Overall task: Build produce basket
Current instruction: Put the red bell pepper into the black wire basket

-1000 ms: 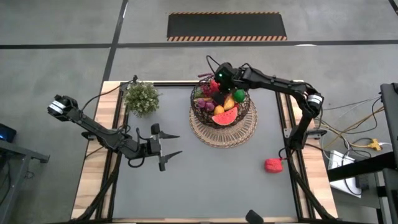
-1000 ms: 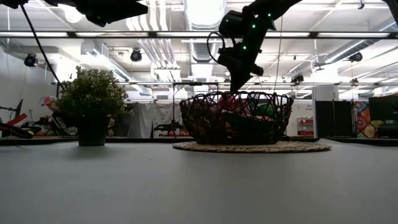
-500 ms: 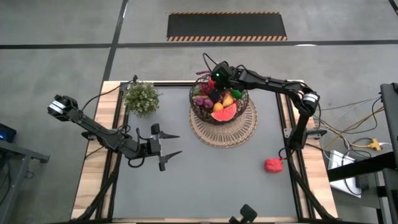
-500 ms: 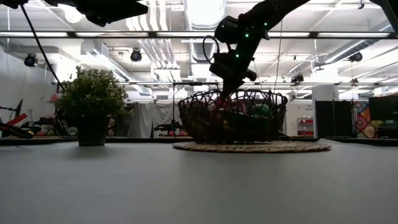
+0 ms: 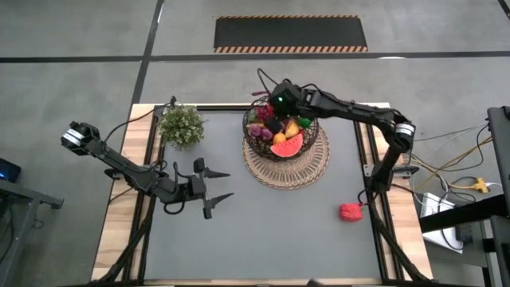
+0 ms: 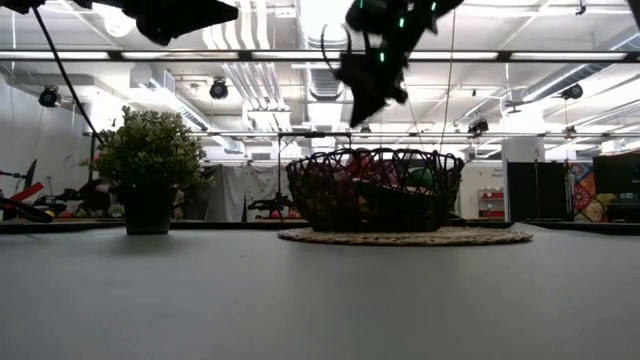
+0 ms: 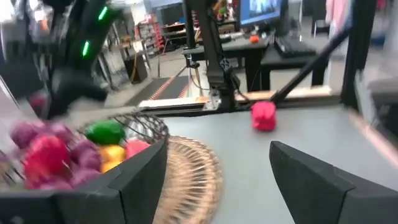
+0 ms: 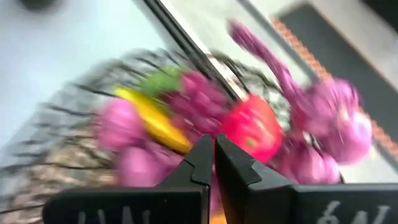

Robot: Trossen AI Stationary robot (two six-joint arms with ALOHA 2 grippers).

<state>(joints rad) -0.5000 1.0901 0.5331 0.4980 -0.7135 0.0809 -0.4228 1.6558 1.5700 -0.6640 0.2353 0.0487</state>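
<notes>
The dark wire basket [image 6: 372, 192] stands on a round woven mat [image 5: 309, 172] at the table's far middle. It holds produce: a watermelon slice [image 5: 288, 145], purple grapes [image 5: 259, 132], a green lime [image 5: 307, 121] and a red fruit [image 8: 252, 127]. My right gripper [image 6: 358, 118] hangs shut above the basket's left part, clear of its rim, pointing slantwise down, with nothing between its fingers [image 8: 213, 152]. A red piece of produce [image 5: 351, 211] lies on the table at the right. My left gripper [image 5: 229, 185] waits open at the left, held level and pointing right, past the basket's near side.
A bushy green potted plant [image 5: 182, 125] stands at the far left of the table. The grey table top between my left gripper and the near edge is bare. The right arm reaches over the table's far right corner to the basket.
My right gripper, which reached down into the basket, has risen out of it and now hangs above the rim, staying shut. The basket has shifted a little toward the table's left on its mat.
</notes>
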